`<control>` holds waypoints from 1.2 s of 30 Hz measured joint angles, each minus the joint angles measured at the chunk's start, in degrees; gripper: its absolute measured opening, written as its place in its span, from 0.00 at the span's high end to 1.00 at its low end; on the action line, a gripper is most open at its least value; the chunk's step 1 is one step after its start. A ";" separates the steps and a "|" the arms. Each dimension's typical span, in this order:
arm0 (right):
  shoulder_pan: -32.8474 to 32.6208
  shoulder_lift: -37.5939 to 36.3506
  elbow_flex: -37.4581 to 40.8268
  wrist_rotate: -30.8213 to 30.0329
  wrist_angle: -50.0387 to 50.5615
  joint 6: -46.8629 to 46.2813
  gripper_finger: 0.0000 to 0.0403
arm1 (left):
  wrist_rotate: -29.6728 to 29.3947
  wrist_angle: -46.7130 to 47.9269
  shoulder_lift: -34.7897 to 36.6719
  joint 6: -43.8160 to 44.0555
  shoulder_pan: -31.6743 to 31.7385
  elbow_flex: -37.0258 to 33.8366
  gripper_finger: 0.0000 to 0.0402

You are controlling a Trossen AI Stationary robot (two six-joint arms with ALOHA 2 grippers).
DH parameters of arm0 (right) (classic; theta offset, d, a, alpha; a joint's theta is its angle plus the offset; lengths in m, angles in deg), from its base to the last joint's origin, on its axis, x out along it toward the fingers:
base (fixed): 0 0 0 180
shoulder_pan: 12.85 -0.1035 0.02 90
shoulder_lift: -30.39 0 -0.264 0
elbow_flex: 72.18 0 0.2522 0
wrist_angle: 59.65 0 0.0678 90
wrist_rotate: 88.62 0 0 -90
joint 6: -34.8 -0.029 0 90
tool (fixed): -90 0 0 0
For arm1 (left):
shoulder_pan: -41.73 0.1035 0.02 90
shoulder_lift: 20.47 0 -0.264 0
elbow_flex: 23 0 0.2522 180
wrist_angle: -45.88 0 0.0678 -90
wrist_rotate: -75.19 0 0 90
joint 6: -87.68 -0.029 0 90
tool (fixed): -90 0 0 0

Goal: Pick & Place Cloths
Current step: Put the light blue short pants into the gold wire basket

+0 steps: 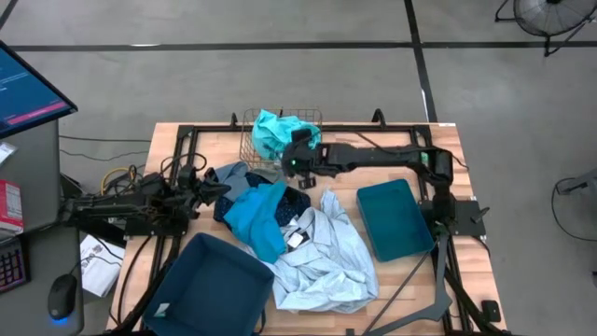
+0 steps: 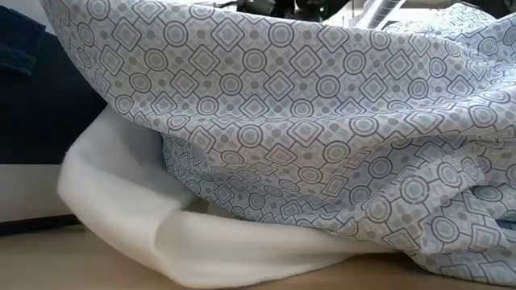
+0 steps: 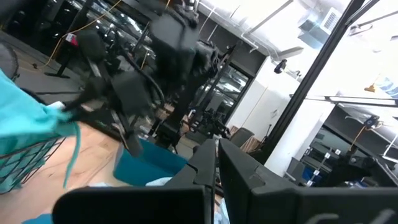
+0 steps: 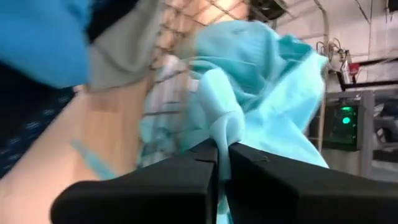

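Barely begun, I judge: right tool (image 4: 222, 149) pinches the turquoise cloth (image 1: 280, 131) in the basket (image 1: 252, 140) at twelve o'clock, left tool (image 3: 216, 163) shut empty, the remaining cloths (image 1: 298, 238) apparently still heaped mid-worktop (image 1: 410, 280).

High view looks straight down; low view sits tabletop-level against the pale patterned cloth (image 2: 322, 121), also seen overhead.

A patterned cloth (image 2: 322, 121) fills the low view, hiding most of the table and arms; at nine o'clock, a navy shape (image 2: 32, 89) runs off the edge.
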 joint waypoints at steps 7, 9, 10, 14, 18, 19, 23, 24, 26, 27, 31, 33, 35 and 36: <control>7.56 0.54 -0.41 10.13 -0.95 -7.19 0.99 | -0.05 -0.11 0.04 0.00 0.00 -0.01 0.99; 9.93 0.81 -0.35 13.55 -0.67 -10.05 0.99 | -0.13 -0.11 0.04 0.00 0.00 0.00 0.99; 11.00 1.32 -0.37 15.07 -1.28 -11.58 0.99 | -0.22 -0.11 0.04 -0.01 0.00 0.00 0.99; 14.48 3.15 -0.10 19.20 -1.26 -19.98 1.00 | -0.22 -0.12 0.04 0.00 0.01 0.00 0.99; 15.72 5.67 -0.41 20.57 -1.01 -28.18 1.00 | -0.21 -0.11 0.04 -0.01 0.01 -0.01 0.99; 15.90 6.52 -0.61 21.66 -0.32 -30.19 1.00 | -0.21 -0.11 0.04 0.00 0.00 0.00 0.99; 15.45 10.32 -3.08 24.14 2.50 -36.09 1.00 | -0.17 -0.17 -0.09 0.01 0.00 -0.01 0.99; 15.47 10.81 -4.01 24.25 3.73 -36.66 1.00 | -0.16 -0.09 -0.11 0.00 0.00 0.00 0.99; 15.29 11.01 -5.26 23.60 5.05 -36.71 1.00 | -0.16 -0.07 -0.15 0.00 0.00 -0.01 0.99; 15.43 11.15 -5.90 23.78 5.62 -36.68 1.00 | -0.17 -0.12 -0.19 0.00 0.00 -0.02 0.99; 15.88 10.92 -8.87 24.15 7.36 -34.80 0.99 | -0.12 -0.12 -0.28 0.00 0.00 0.00 0.99; 16.03 9.86 -10.74 24.26 8.52 -33.69 0.96 | -0.14 -0.11 -0.28 0.00 0.00 -0.02 0.99; 16.20 9.16 -13.02 24.74 10.32 -33.35 0.90 | -0.10 -0.11 -0.28 0.00 0.00 -0.02 0.99; 16.37 9.03 -14.17 25.31 12.16 -32.56 0.86 | -0.10 -0.11 -0.28 0.00 0.00 0.00 0.99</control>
